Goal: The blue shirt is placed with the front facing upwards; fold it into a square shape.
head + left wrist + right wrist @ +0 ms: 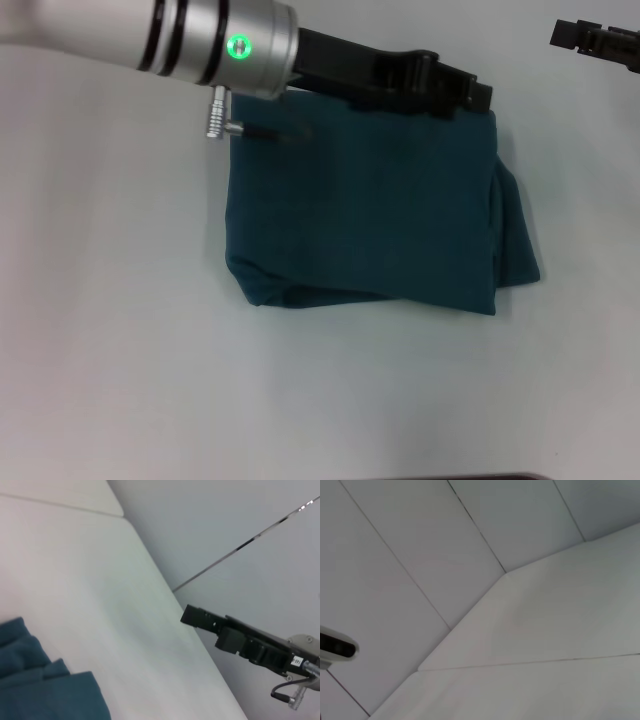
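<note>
The blue shirt (370, 215) lies folded into a rough square in the middle of the white table (110, 300). A folded layer sticks out along its right side, and no lettering or collar shows. My left arm reaches in from the upper left, and my left gripper (472, 97) is over the shirt's far right corner. My right gripper (568, 36) hangs apart from the shirt at the far right. A corner of the shirt shows in the left wrist view (45, 692), with my right gripper (192, 616) farther off beyond the table edge.
The table's bare white top (330, 400) surrounds the shirt on all sides. The right wrist view shows the table's far corner (555, 615) and pale wall panels (420, 545).
</note>
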`<action>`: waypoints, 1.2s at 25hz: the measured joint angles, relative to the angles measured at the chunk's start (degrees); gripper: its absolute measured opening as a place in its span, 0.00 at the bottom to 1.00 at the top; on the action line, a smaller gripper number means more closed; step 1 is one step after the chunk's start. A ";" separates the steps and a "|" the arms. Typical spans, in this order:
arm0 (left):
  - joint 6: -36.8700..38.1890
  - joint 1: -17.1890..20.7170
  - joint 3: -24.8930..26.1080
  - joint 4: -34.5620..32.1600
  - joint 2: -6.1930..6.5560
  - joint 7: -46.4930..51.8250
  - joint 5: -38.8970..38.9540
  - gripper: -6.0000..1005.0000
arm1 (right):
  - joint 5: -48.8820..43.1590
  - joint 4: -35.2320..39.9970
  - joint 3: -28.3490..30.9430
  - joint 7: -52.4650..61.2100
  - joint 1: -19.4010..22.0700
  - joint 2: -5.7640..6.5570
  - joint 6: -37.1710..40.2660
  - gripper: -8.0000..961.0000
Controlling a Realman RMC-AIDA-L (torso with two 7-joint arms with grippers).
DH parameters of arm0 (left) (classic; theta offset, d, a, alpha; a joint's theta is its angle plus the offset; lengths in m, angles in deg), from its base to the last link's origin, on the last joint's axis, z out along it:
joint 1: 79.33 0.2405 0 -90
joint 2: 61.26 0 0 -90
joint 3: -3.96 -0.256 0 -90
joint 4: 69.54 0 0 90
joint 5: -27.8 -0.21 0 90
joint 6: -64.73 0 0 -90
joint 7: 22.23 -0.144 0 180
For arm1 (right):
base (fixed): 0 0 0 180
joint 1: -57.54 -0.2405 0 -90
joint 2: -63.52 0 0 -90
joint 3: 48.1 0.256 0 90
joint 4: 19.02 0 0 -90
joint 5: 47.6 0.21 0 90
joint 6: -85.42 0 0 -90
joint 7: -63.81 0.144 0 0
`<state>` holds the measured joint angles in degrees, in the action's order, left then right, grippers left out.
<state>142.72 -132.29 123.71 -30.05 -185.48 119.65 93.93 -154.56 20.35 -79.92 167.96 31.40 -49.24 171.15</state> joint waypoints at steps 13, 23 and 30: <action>0.06 15.85 1.03 14.15 0.31 -7.63 2.30 0.69 | -6.49 0.07 0.03 8.83 -2.43 2.62 -0.89 0.74; 0.81 25.45 8.23 16.61 0.68 -22.54 2.42 0.93 | -13.47 -3.63 -0.21 17.56 -5.07 3.08 3.37 0.74; 0.97 28.11 10.20 16.54 0.57 -27.90 2.50 0.93 | -13.72 -9.45 -1.51 17.74 -5.58 3.21 2.43 0.74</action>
<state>143.70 -104.18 133.91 -13.51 -184.91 91.74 96.43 -168.28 10.91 -81.43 185.70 25.82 -46.03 173.58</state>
